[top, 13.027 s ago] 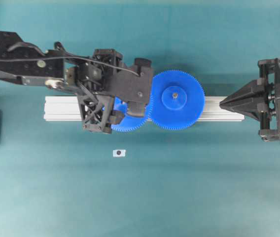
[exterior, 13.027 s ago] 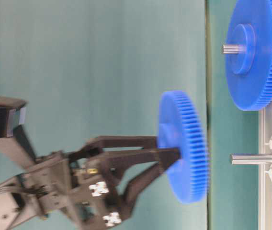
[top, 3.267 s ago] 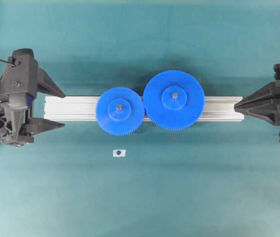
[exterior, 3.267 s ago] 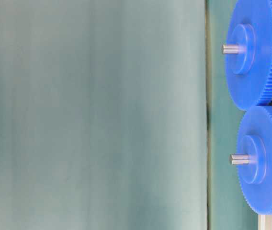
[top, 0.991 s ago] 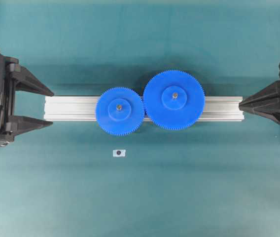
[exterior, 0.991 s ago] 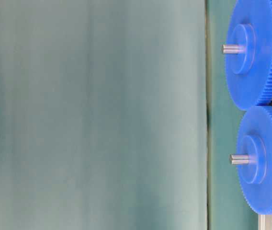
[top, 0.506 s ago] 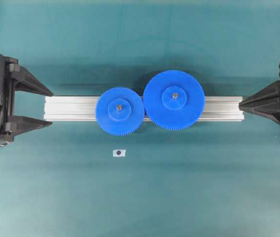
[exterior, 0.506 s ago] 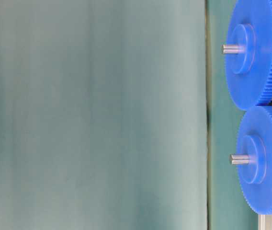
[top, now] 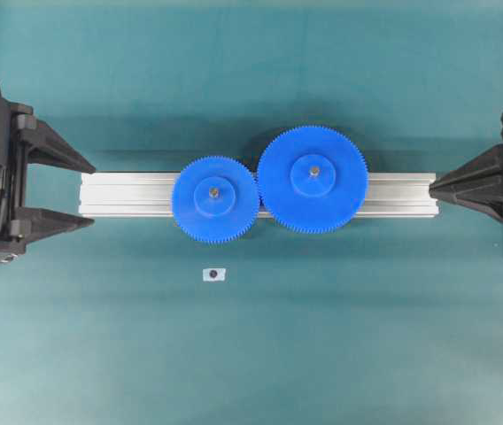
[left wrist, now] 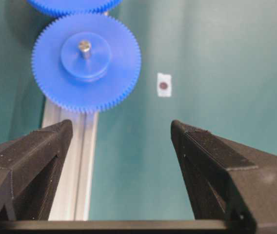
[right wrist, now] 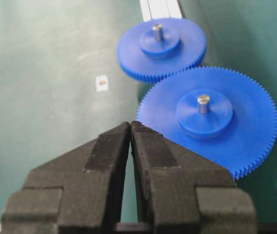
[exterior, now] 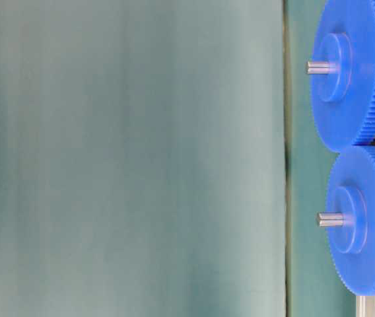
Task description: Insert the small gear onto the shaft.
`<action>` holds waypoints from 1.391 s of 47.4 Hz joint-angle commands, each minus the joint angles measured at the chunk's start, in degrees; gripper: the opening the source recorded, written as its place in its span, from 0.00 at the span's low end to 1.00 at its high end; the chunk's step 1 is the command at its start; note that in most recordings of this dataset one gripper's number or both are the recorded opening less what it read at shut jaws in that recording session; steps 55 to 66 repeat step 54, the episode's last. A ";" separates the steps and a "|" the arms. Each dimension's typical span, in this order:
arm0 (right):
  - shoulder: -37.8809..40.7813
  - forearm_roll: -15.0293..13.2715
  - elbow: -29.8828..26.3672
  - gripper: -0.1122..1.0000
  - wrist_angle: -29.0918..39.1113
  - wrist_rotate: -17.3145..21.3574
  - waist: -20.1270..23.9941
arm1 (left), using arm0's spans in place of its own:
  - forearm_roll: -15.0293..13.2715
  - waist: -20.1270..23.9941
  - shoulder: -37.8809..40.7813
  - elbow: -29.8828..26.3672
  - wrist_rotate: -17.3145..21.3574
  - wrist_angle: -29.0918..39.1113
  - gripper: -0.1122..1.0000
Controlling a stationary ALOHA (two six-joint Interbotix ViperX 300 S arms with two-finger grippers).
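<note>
The small gear point(top: 215, 199) sits flat on the ribbed rail point(top: 127, 195), seated over the shaft point(top: 213, 189), whose grey tip pokes up through the raised hub point(left wrist: 84, 47) point(right wrist: 157, 30) point(exterior: 329, 219). Its teeth mesh with the wider blue gear point(top: 313, 180) to its right. My left gripper point(top: 92, 192) hangs open at the rail's left end, well clear of the small gear, with nothing between its fingers point(left wrist: 121, 127). My right gripper point(top: 431, 185) is shut and empty at the rail's right end, its tips point(right wrist: 130, 124) pointing at the wider gear point(right wrist: 211, 117).
A small white tag with a dark dot point(top: 213, 274) lies on the teal mat in front of the rail. The wider gear has its own grey centre pin point(right wrist: 203, 103). Both arm bases stand at the left and right edges of the overhead view.
Nothing has moved over the last second. Before that, the left gripper let go of the small gear on the shaft and drew back to the left edge.
</note>
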 commanded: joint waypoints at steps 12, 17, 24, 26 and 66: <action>0.35 -0.09 -0.62 0.24 -0.26 0.35 -0.09 | 0.09 -0.18 0.18 -0.88 -0.09 -0.18 0.84; 0.35 -0.09 -0.62 0.24 -0.26 0.35 -0.09 | 0.09 -0.18 0.18 -0.79 -0.09 -0.18 0.84; 0.09 -0.09 -0.53 0.24 -0.26 0.35 -0.09 | 0.09 -0.18 0.18 -0.88 -0.09 -0.26 0.84; -0.09 -0.09 -0.53 0.24 -0.26 0.35 -0.09 | 0.09 -0.18 0.18 -0.97 -0.09 -0.18 0.84; -0.44 -0.09 -0.26 0.24 -0.26 0.35 -0.18 | 0.09 -0.18 0.09 -0.88 0.00 -0.44 0.84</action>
